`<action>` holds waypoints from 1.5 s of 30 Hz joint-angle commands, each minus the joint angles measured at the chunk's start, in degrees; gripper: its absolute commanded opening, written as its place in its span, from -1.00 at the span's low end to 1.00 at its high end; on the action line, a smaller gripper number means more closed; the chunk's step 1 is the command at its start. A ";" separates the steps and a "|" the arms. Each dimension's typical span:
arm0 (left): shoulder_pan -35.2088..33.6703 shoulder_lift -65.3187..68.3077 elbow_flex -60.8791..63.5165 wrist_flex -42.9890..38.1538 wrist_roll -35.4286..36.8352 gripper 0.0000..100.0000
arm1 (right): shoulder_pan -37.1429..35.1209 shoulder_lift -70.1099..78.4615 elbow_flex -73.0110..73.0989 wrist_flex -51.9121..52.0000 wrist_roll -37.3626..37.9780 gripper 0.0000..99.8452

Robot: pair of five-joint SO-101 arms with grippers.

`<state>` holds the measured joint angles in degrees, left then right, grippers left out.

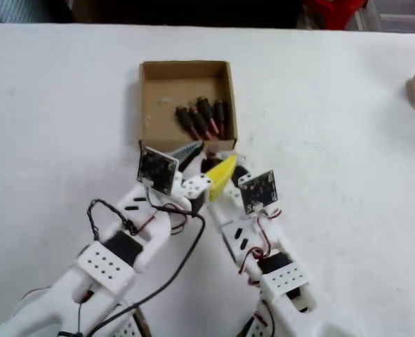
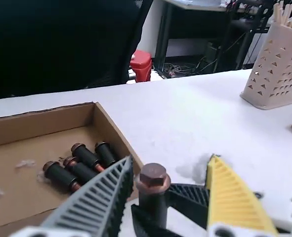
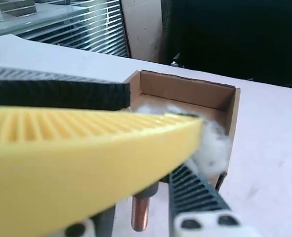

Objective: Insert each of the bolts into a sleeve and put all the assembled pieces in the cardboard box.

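- A shallow, square cardboard box (image 2: 42,121) holds four assembled pieces (image 2: 86,155), each a black sleeve with a copper-coloured end.
- The left gripper (image 1: 192,151), grey and yellow, ribbed, pinches a black sleeve (image 2: 153,203) just outside the box. A copper hex-head bolt (image 2: 153,175) stands upright in the sleeve.
- The right gripper (image 1: 222,172), black and ribbed, sits just beside the bolt; whether it is spread cannot be told.
- The tabletop (image 2: 195,113) is white.

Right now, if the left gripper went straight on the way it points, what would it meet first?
Probably the near wall of the cardboard box, which lies just ahead of the left gripper; if it clears the wall, the assembled pieces inside. Depth is unclear.
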<state>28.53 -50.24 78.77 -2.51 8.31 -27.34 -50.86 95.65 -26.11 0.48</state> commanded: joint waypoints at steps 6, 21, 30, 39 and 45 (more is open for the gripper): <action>-1.27 -0.22 0.00 0.70 -0.35 -0.42 | 0.75 -1.19 0.44 -1.54 -0.26 -0.97; -6.81 -34.86 -0.26 18.99 -0.26 -0.42 | 0.84 -1.19 0.44 -1.45 -0.26 -0.97; -20.09 -50.42 0.09 32.35 -0.26 -0.98 | 2.33 -1.19 0.44 -1.63 -0.35 -0.97; -32.04 -54.02 2.73 43.78 -0.26 -0.95 | 1.98 -1.36 -0.18 -1.63 -0.53 -0.97; -34.68 -54.02 12.57 48.18 -0.26 -0.95 | 3.38 -1.27 -4.13 4.35 -0.18 -0.97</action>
<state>-4.44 -103.69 87.56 43.74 8.04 -25.14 -50.95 94.42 -24.88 0.48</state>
